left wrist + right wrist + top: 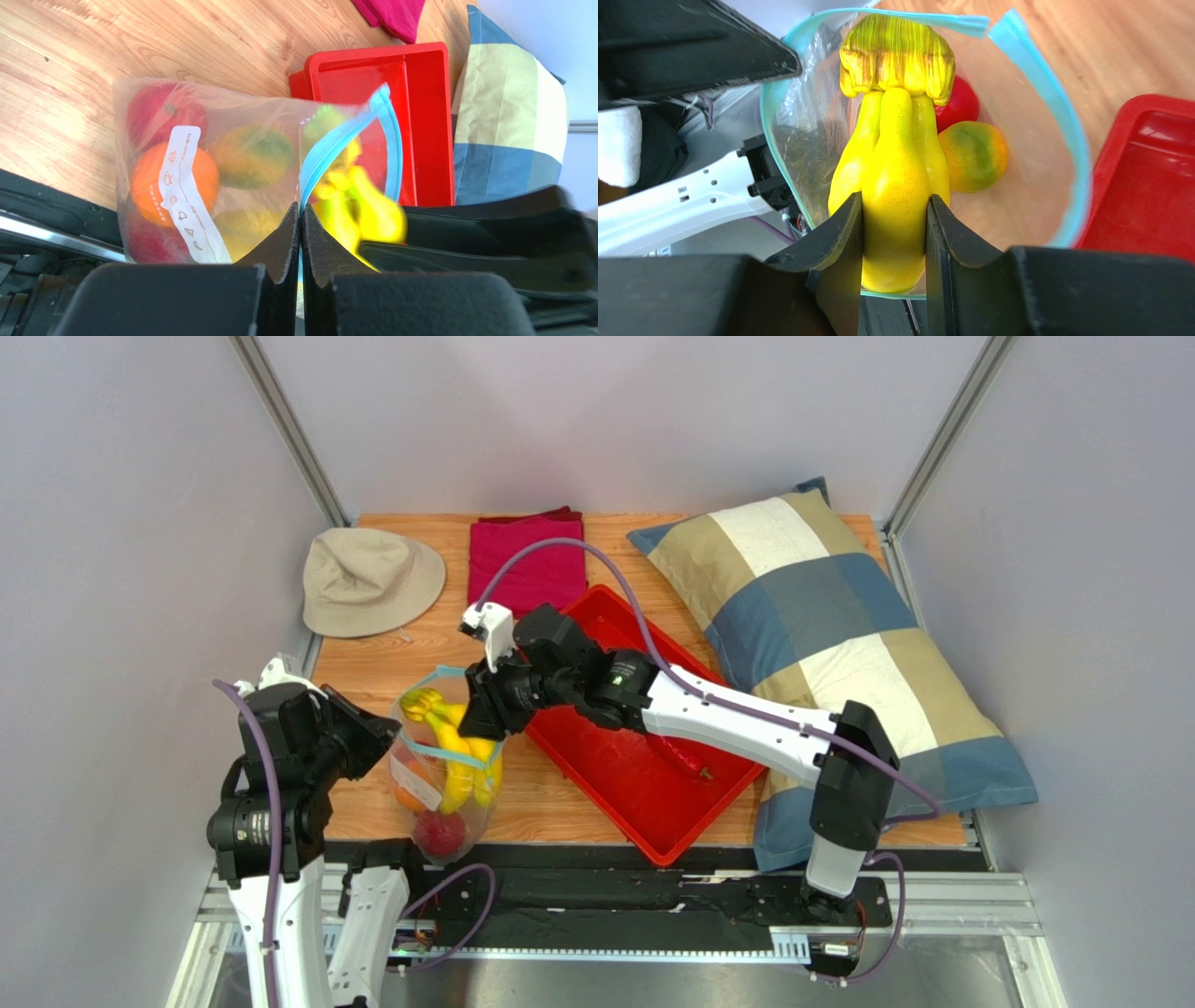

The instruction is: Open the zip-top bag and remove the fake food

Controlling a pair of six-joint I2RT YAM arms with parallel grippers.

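Pinches the blue rim of the bag (210,105) in the closed left tool (300,220), clamps banana bunch (896,126) in the right tool (895,210) at the open bag mouth, near worktop (554,815) edge, just beside red tray (631,770).

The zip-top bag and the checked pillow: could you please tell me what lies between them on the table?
The red tray lies between the zip-top bag and the pillow; the top external view shows this.

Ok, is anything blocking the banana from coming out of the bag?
Nothing visible. The zip-top bag gapes open around the banana bunch held in the right gripper; the left gripper pinches its rim; mango and apple lie deeper.
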